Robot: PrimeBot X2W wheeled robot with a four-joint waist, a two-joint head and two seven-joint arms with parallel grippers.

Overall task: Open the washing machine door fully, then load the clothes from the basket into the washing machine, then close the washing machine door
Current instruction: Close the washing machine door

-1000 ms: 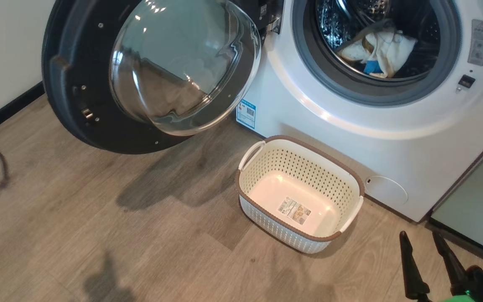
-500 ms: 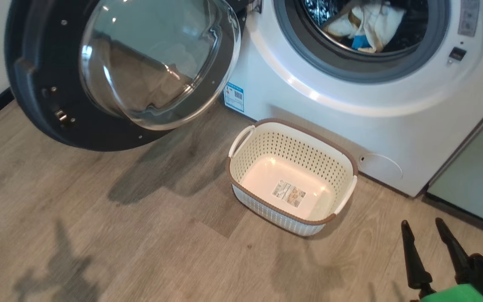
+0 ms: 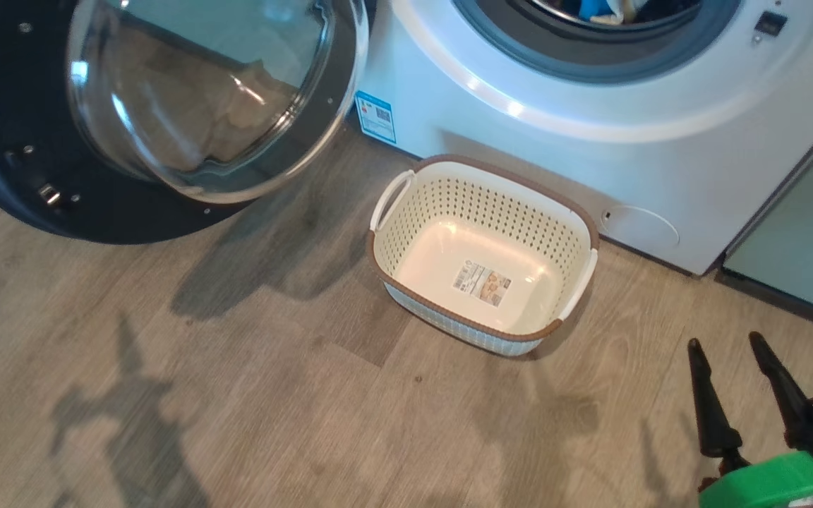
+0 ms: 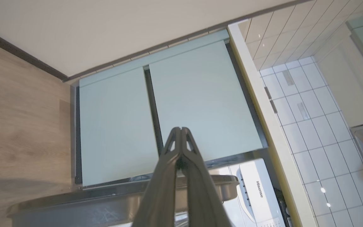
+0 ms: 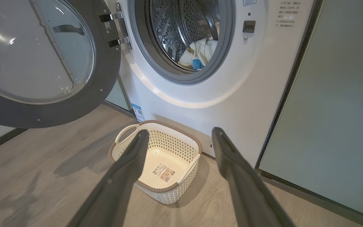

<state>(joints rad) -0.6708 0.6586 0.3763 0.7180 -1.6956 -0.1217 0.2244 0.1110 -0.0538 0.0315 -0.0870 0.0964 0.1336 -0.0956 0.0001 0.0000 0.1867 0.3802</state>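
Observation:
The washing machine door [image 3: 46, 190] [image 5: 43, 104] stands swung wide open to the left of the white washing machine [image 3: 576, 162] [image 5: 238, 104]. Pale yellow clothes [image 5: 198, 55] with a blue patch lie inside the steel drum; a sliver of the clothes [image 3: 600, 8] shows at the head view's top edge. The cream basket [image 3: 480, 180] [image 5: 159, 132] sits on the floor in front of the machine, holding just a sticker. My right gripper [image 3: 727, 342] [image 5: 180, 130] hangs open to the basket's right, holding nothing. My left gripper [image 4: 180, 129] is shut with nothing in it, pointing at pale green cabinet doors.
Pale green cabinet panels [image 3: 802, 247] [image 5: 342, 110] stand right of the machine. Wood floor [image 3: 237, 395] spreads out in front and to the left. In the left wrist view are cabinet doors [image 4: 169, 104], a tiled wall [image 4: 310, 110] and a dark skirting strip [image 4: 20, 55].
The head camera has tilted down: the door, machine and basket have shifted up and left in the picture, and the drum opening is now nearly cut off. The right gripper stays open.

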